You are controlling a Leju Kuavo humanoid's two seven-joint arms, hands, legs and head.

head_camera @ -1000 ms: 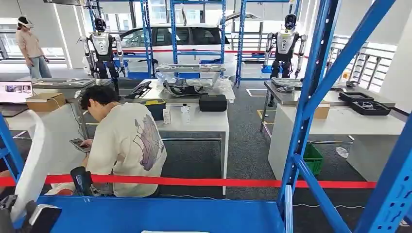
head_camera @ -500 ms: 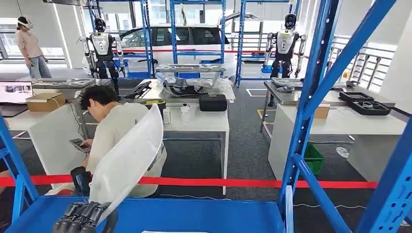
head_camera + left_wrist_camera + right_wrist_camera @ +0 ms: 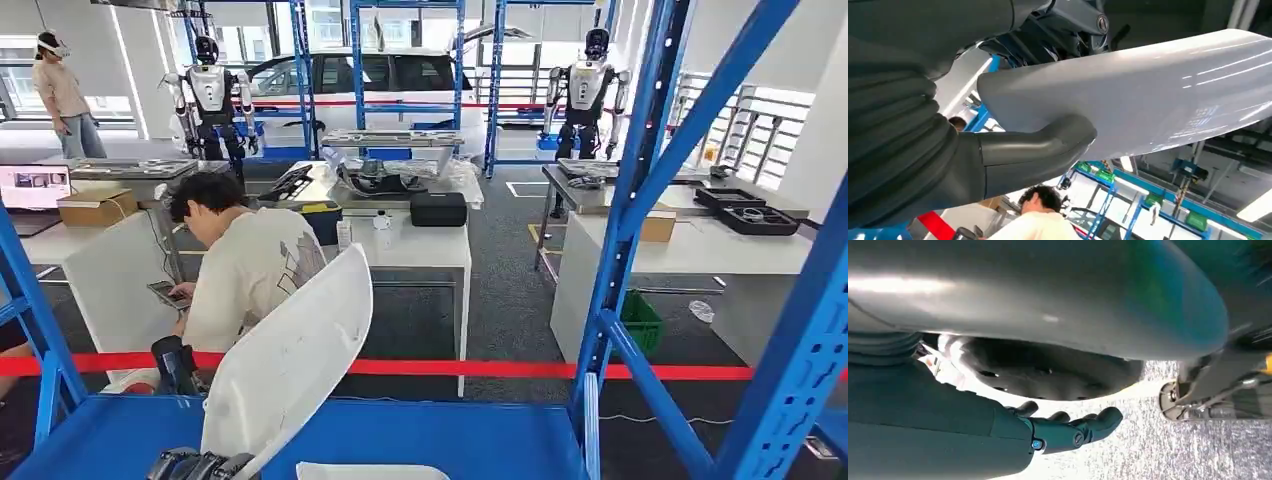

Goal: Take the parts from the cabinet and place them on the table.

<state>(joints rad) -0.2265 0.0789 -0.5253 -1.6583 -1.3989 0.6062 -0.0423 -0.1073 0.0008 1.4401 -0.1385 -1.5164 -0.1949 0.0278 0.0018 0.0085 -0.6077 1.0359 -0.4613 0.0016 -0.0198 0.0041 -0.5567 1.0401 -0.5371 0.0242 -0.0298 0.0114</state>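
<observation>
A long curved white panel [image 3: 290, 360] stands tilted above the blue cabinet shelf [image 3: 450, 440], its upper end leaning right. My left hand [image 3: 200, 466] grips its lower end at the bottom edge of the head view. In the left wrist view the thick grey thumb [image 3: 1038, 150] presses on the glossy white panel [image 3: 1158, 100]. Another white part [image 3: 360, 471] lies flat on the shelf just right of that hand. My right hand [image 3: 1068, 432] hangs over grey floor with its dark fingers stretched out, holding nothing.
Blue cabinet uprights [image 3: 640, 200] and a diagonal brace frame the right side. Beyond a red barrier tape [image 3: 480, 368] a person [image 3: 250, 270] sits bent over a phone, beside a white table [image 3: 420, 250]. Other robots, racks and a car stand further back.
My left hand has carried the white panel rightward from the far left toward the shelf's middle, and it now leans further right. The view has shifted slightly.
</observation>
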